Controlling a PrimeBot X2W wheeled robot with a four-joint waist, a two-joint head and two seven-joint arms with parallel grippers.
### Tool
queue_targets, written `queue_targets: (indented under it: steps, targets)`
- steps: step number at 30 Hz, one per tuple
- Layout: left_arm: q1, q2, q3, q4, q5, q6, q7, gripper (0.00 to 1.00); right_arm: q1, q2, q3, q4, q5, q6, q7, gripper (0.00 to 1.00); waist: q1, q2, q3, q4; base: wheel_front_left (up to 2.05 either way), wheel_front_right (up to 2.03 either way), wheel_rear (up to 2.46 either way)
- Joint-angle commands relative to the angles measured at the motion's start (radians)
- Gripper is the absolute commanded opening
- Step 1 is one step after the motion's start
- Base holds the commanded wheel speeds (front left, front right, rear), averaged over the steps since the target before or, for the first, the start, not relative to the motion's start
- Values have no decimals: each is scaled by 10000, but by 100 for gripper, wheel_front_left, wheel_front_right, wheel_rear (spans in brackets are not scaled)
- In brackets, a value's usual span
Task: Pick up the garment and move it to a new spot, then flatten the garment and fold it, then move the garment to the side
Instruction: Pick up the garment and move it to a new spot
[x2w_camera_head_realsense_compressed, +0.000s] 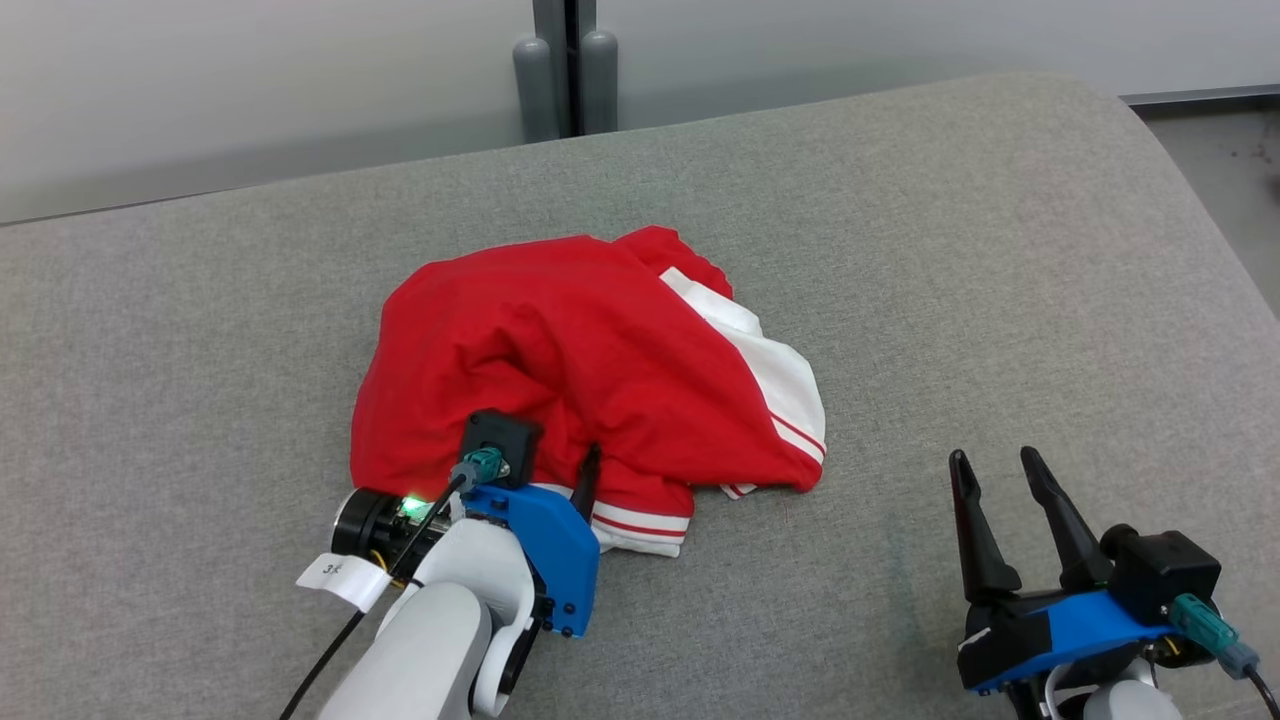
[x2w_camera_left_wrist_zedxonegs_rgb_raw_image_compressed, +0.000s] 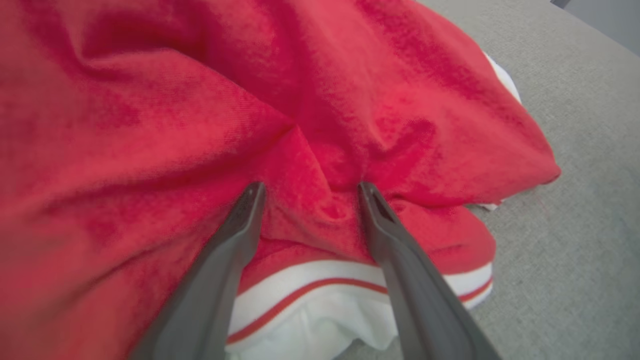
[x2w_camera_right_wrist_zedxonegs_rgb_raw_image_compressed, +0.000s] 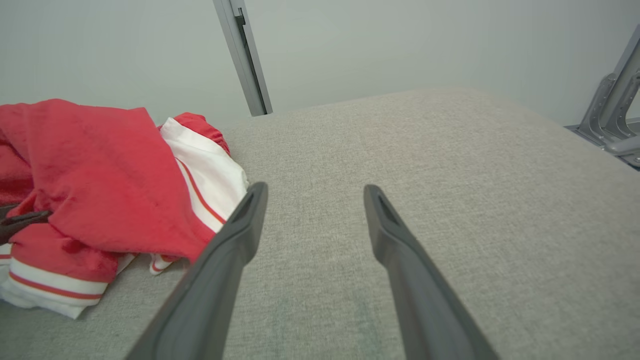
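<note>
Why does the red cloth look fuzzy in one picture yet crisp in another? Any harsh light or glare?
Left wrist view: the garment is very close to the lens, so its left side smears. Head view: its folds are crisp, the light even, the shadows soft. Right wrist view: the wide lens bows the grey cushion's far edge; no glare.

The red cloth garment (x2w_camera_head_realsense_compressed: 560, 340) with white panels and red-striped white trim lies crumpled in a loose heap near the middle of the grey fabric-covered worktop (x2w_camera_head_realsense_compressed: 1000, 250), its white parts showing along the right and near edges.
</note>
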Motion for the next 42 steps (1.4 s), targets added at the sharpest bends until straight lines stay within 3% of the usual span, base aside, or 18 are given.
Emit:
queue_targets:
  steps: [1,2,11,18,23,29,35,42]
  targets:
    - [-161,47,-29,94,56,53,14,49,-183,-34,3,42,17,5,-62,100,-1,0,0,-23,0,0,0]
    - [-218,76,-77,116,130,29,-68,0,-186,-35,-3,73,30,5,-90,100,-1,0,-5,-39,0,0,0]
    - [-232,-57,282,-467,-576,-338,-815,0,-27,-35,-82,259,12,5,-167,100,-1,0,-419,266,0,0,0]
    - [-740,328,665,-2632,-1193,-852,-496,0,171,-32,-126,206,-60,5,-129,100,-1,0,-931,870,0,0,0]
    - [-1685,1286,1083,-4305,-1400,-1217,703,0,253,-34,5,196,37,5,-94,100,-1,0,-1192,1411,0,0,0]
    - [-2672,2546,1970,-5361,-1312,-1096,1851,0,240,-34,301,202,269,5,-151,100,-1,0,-1277,2071,0,0,0]
    - [-3248,3365,2896,-5290,-1543,-1002,2272,0,81,-35,355,99,185,5,-185,100,-1,0,-976,3008,0,0,0]
    - [-3693,4484,3846,-4250,-1004,-845,1766,0,-529,-40,437,-303,-165,5,-5,100,-1,0,18,3819,0,0,0]
